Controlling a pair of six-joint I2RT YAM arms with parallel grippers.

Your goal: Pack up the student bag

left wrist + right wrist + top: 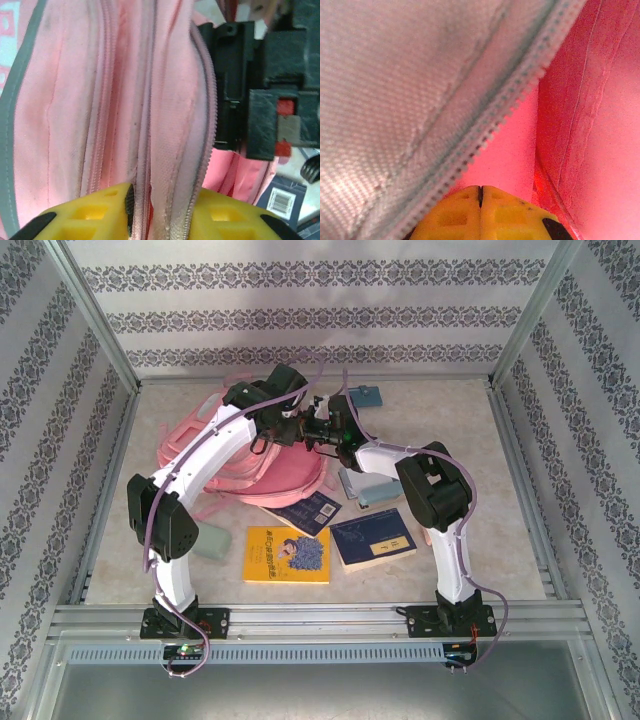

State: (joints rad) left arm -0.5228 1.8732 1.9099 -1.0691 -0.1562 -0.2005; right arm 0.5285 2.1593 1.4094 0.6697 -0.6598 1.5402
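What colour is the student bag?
The student bag is pink; top external view shows it best.

This is a robot test cell in a lab, dressed to look homely. Bare aluminium frame posts [95, 315] and a slotted aluminium rail [320, 618] box in a beige marbled tabletop [450, 430]. A white-and-black left robot arm [205, 450] and its twin right robot arm [432, 490] are bolted to that rail. The walls are flat panels of grey-and-white striped ornamental wallpaper [320, 310]. School goods lie staged on the top: a large soft pink fabric backpack [290, 475] and a yellow paperback book [288, 555].
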